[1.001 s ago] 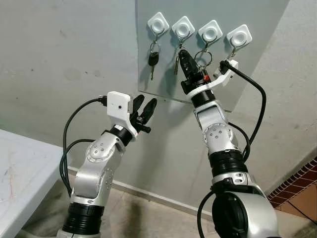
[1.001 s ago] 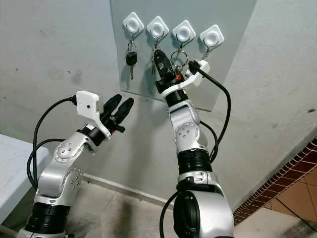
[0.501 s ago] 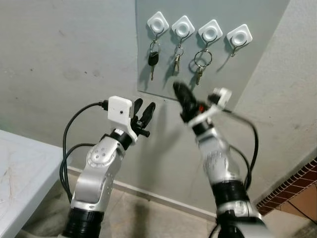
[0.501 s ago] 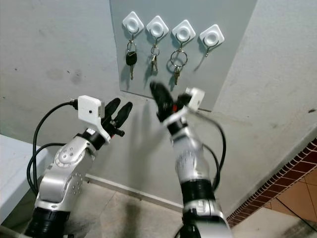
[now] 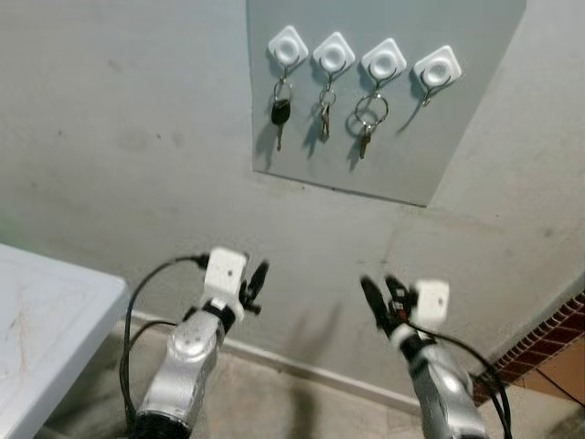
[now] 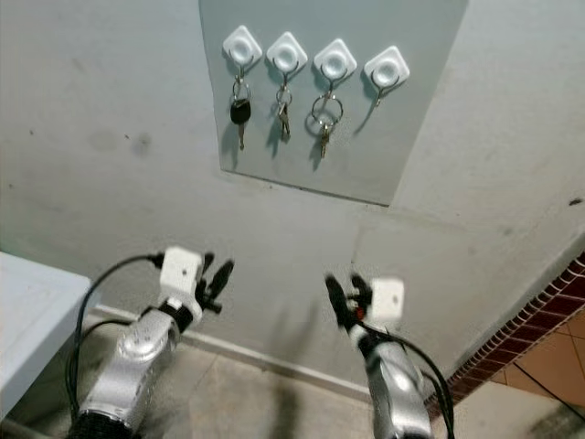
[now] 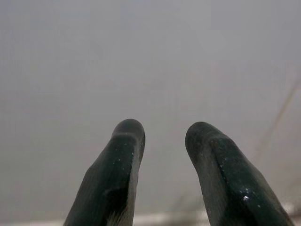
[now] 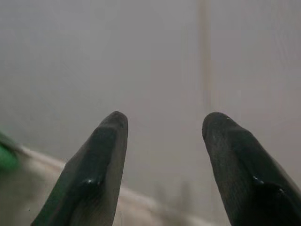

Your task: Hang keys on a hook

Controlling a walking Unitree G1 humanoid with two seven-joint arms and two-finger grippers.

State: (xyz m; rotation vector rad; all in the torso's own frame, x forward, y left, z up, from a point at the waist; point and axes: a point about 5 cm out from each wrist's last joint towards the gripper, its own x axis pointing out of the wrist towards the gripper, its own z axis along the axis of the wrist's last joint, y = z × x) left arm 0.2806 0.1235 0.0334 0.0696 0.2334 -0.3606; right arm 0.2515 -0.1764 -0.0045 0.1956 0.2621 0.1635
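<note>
Three sets of keys are seen hanging from a row of four white hooks [image 5: 364,60] on a grey wall panel [image 5: 393,137]: a black-headed key [image 5: 280,112] on the first hook from the left, a small bunch [image 5: 324,114] on the second, and a large ring with keys [image 5: 369,114] on the third. The fourth hook [image 5: 436,68] is bare. The ring on the third hook, held up against the panel by the right arm a second ago, is now left hanging free.

The right end effector [image 5: 382,300] has been drawn well down and away from the panel and is now held low in front of the plain wall, its fingers [image 8: 96,165] parted with nothing gripped between them. The left end effector [image 5: 253,282] has likewise been lowered from its raised position of a second ago and is held beside the right at about the same height, its fingers [image 7: 113,174] slightly apart and empty.

A pale tabletop [image 5: 46,320] is seen at the robot's left, and brick-red floor tiles [image 5: 548,357] at the lower right.
</note>
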